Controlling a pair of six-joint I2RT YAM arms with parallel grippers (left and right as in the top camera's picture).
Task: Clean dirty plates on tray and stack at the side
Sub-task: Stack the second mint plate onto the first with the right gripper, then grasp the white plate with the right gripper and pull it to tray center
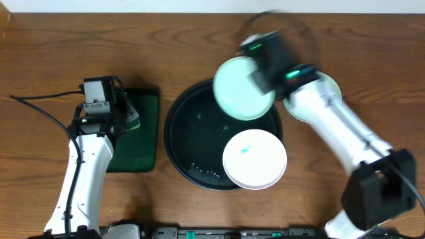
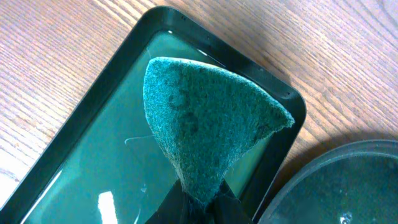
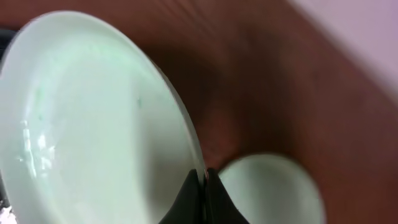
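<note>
The white plate [image 1: 254, 159], marked by a small teal smear, lies on the near right of the black tray [image 1: 192, 126], apparently awaiting its turn. Beyond it, the right gripper [image 3: 202, 186] pinches the rim of a pale turquoise plate [image 1: 240, 89]. That plate is tilted and lifted over the tray's far edge, likely bound for another pale plate [image 3: 273, 186] on the table beside the tray, where a stack would form. Off to the left, the left gripper [image 2: 199, 208] clamps a green sponge [image 2: 205, 124] above the small green tray [image 2: 74, 168], presumably ready for scrubbing.
</note>
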